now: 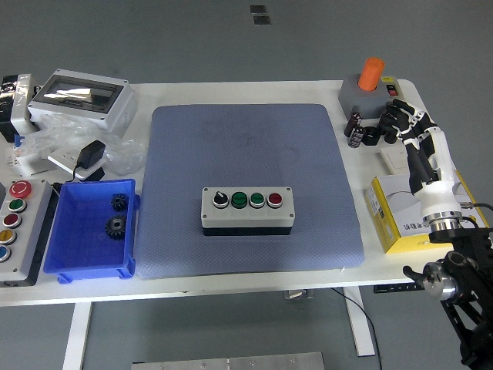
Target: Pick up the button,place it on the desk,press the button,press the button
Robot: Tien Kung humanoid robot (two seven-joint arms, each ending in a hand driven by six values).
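The grey four-button control box (247,208) — black selector knob, two green buttons and a red one along its top — sits on the blue-grey textured mat (254,154) in the middle of the white bench (231,277), its long axis running left to right across the picture. It rests flat on the mat, with nothing touching it.

The right hand (394,122) is the only hand in view, and it is well apart from the box: it is over the far right corner of the bench, so the box lies to its left and nearer the robot. The forearm runs up along the right edge above a yellow carton (397,223), and the hand points toward a few small dark parts (360,132) just beside the grey base with an orange cap (368,89).

The fingers look loosely curled, tips close to those small parts. Whether they actually touch or pinch one of them is too small to tell, so I cannot say if the hand is empty or grasping.

For a press on the box, the hand would need to swing left and back toward the near side, coming down on the button row from above. The left arm is not in view, so the right is the arm to use.
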